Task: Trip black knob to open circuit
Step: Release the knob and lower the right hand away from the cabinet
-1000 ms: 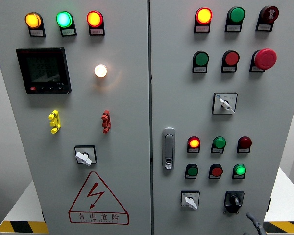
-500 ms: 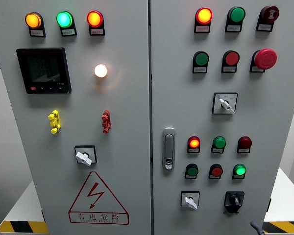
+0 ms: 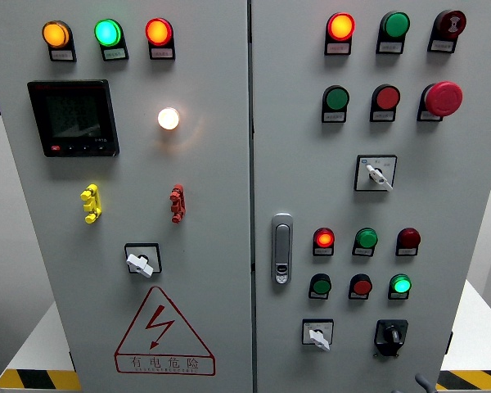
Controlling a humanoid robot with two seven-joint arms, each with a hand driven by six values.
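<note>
The black knob [image 3: 390, 334] sits low on the right door of the grey cabinet [image 3: 458, 188], on a black square base, with its pointer roughly upright. Only a dark grey tip of my right hand [image 3: 420, 383] shows at the bottom edge, below and a little right of the knob, apart from it. My left hand is out of sight.
A white selector switch [image 3: 317, 335] is left of the black knob, with rows of lit and unlit pilot lamps [image 3: 401, 284] above. A door handle [image 3: 282, 248] stands by the centre seam. The left door carries a meter [image 3: 73, 117], another white switch [image 3: 140, 261] and a warning triangle [image 3: 164, 332].
My right hand has sunk downward at the bottom right; a second ago more of it showed, now only a tip remains. The panel is unchanged.
</note>
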